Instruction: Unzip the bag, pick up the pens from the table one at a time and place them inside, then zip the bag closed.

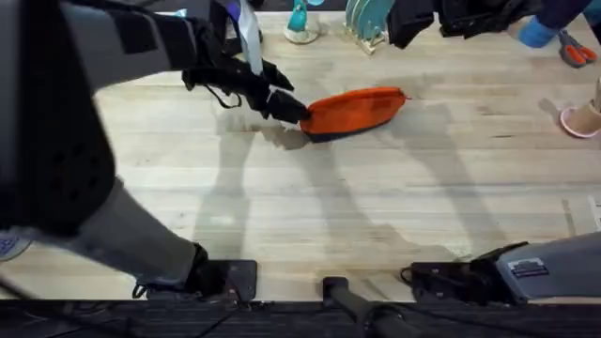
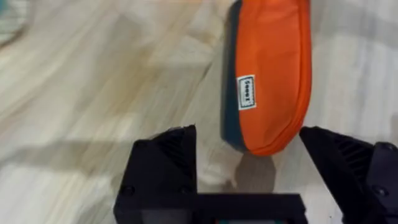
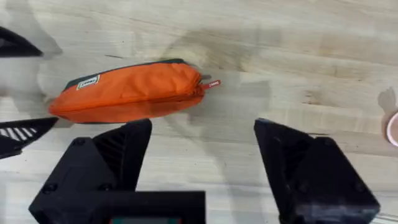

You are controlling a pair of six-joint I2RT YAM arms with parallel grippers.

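Table [image 1: 376,207] holds bag [image 2: 273,74] between left fingers [image 2: 165,168] (spread).

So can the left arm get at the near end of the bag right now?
Probably yes: the left end effector is open and straddles the end of the bag, with bare table around it and nothing between.

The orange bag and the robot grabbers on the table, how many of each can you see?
Orange bag: 1
Grippers, left and right: 2
Total: 3
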